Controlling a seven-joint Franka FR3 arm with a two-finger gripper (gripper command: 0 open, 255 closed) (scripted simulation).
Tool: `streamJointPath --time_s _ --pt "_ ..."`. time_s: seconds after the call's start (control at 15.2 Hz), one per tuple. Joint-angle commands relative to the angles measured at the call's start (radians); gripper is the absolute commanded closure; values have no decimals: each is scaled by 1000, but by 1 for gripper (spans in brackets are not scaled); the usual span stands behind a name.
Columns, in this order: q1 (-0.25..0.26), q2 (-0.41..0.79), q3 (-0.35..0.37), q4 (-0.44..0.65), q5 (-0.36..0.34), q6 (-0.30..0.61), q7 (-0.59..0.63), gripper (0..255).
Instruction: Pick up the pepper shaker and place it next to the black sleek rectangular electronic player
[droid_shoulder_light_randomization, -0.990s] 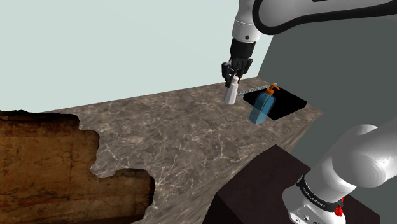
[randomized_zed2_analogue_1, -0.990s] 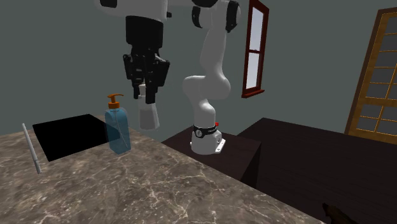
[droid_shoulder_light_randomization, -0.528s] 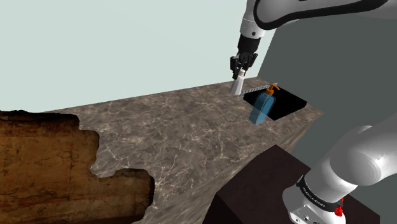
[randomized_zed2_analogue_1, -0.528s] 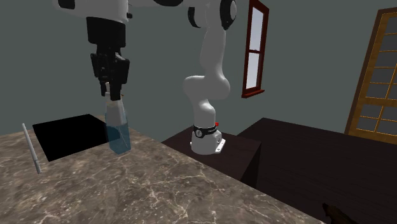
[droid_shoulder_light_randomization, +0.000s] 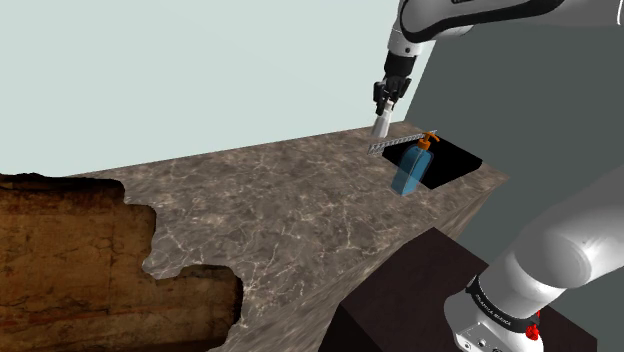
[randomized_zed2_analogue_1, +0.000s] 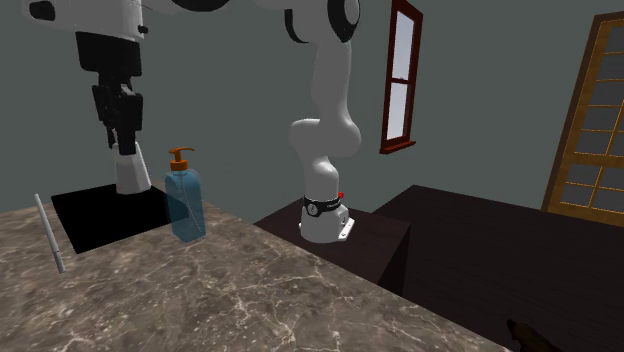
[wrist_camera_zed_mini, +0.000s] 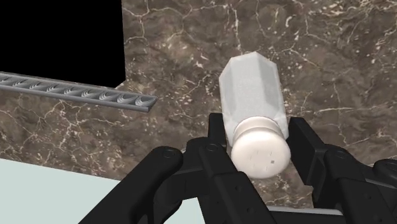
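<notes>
The bench (droid_shoulder_light_randomization: 280, 200) is broad and bare toward the shoulder view's lower left, but the player (droid_shoulder_light_randomization: 455, 160) lies flat at its upper-right corner, hard by two edges. The bottle (droid_shoulder_light_randomization: 408, 172) stands at the player's near side, and a grey strip (droid_shoulder_light_randomization: 395, 145) lies along its left side. My pincer (droid_shoulder_light_randomization: 384, 106) clasps the shaker (droid_shoulder_light_randomization: 381, 126) by its cap, in the air near the strip's left end. I'd lower it slowly, upright, onto stone beside the strip, minding the back edge.

One white shaker (wrist_camera_zed_mini: 251, 95), one blue bottle (randomized_zed2_analogue_1: 186, 208) with orange pump, one grey ridged bar (wrist_camera_zed_mini: 76, 93).
</notes>
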Motion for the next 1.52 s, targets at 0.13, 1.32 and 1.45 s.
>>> streamJointPath --time_s 0.13,1.32,1.45 --pt "-37 82 -53 88 -4 4 -89 255" --pt "-104 282 -128 174 15 132 -226 255" --pt "-104 288 -128 155 14 157 -224 255"
